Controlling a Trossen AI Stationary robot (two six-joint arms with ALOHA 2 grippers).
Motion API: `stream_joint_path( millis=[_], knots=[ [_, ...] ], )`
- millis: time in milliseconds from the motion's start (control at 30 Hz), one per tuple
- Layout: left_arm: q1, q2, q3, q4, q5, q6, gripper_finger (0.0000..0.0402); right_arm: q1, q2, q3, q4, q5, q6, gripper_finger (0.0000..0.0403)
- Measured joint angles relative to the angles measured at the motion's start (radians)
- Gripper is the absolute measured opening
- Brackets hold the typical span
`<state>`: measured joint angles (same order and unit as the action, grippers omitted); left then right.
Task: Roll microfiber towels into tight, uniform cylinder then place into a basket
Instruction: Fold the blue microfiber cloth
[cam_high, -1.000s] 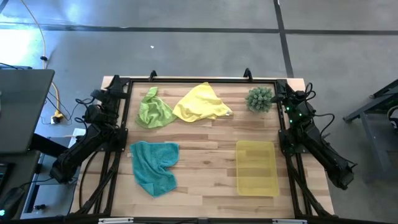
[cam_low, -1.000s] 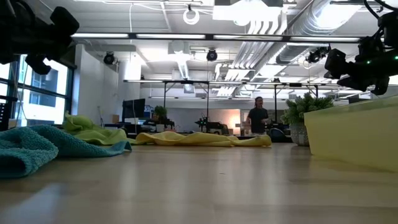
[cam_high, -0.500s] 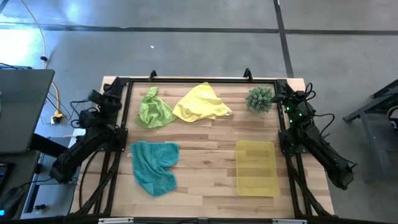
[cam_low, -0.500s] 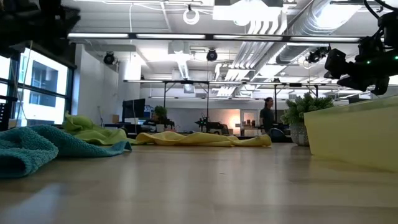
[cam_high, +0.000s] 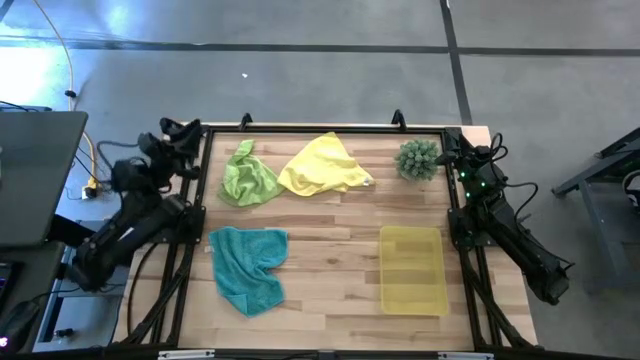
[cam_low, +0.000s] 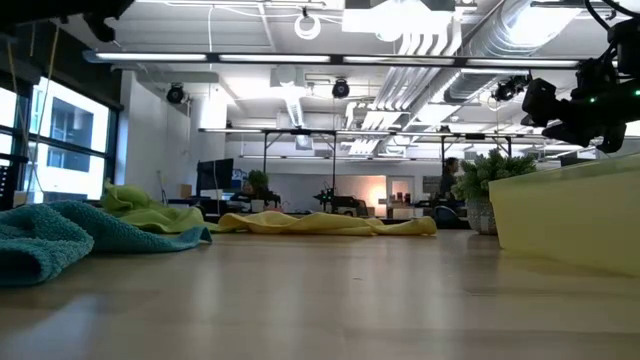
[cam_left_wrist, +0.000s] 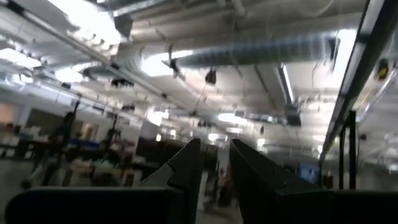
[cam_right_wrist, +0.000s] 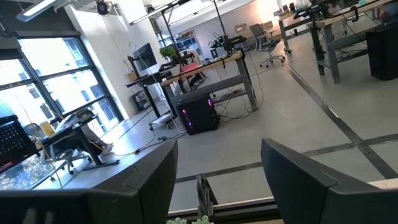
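Note:
Three towels lie loose and crumpled on the wooden table: the teal one (cam_high: 247, 268) near left, the lime green one (cam_high: 247, 177) far left, the yellow one (cam_high: 322, 167) far middle. They also show in the low view: teal (cam_low: 50, 238), lime (cam_low: 140, 212), yellow (cam_low: 320, 223). The yellow translucent basket (cam_high: 412, 268) stands near right, nothing in it. My left gripper (cam_high: 188, 131) is raised beyond the table's far left corner, pointing up at the ceiling, its fingers (cam_left_wrist: 186, 168) a narrow gap apart. My right gripper (cam_high: 452, 142) hangs open at the far right corner.
A spiky green ball-shaped plant (cam_high: 417, 158) stands at the far right, next to my right gripper. A black frame (cam_high: 320, 127) runs around the table's edges. Bare wood lies between the teal towel and the basket. A person (cam_low: 450, 178) walks far off in the room behind.
My left arm has risen and its gripper has tipped up; in the low view it has gone up almost out of the picture. The towels and the basket have kept still.

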<state>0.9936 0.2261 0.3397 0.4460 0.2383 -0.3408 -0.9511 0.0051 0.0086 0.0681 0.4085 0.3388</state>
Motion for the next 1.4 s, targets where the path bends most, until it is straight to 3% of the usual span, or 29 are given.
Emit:
stream_joint_path(
  millis=[300,500,700,833,967,1400],
  knots=[
    [-0.023,0.330,0.188,-0.166,0.299,0.004,0.0076,0.000,0.000,0.000,0.000,0.000,0.000,0.0225],
    [-0.142,0.507,0.228,-0.255,0.303,0.050,0.0076,0.000,0.000,0.000,0.000,0.000,0.000,0.0225],
    [-0.325,0.641,0.264,-0.383,0.184,0.185,0.0076,0.000,0.000,0.000,0.000,0.000,0.000,0.0225],
    [-0.457,0.698,0.307,-0.618,-0.025,0.246,0.0076,0.000,0.000,0.000,0.000,0.000,0.000,0.0225],
    [-0.597,0.758,0.326,-0.818,-0.203,0.193,0.0076,0.000,0.000,0.000,0.000,0.000,0.000,0.0225],
    [-1.024,0.963,0.326,-1.015,-0.243,-0.165,0.0076,0.000,0.000,0.000,0.000,0.000,0.000,0.0225]
  ],
)
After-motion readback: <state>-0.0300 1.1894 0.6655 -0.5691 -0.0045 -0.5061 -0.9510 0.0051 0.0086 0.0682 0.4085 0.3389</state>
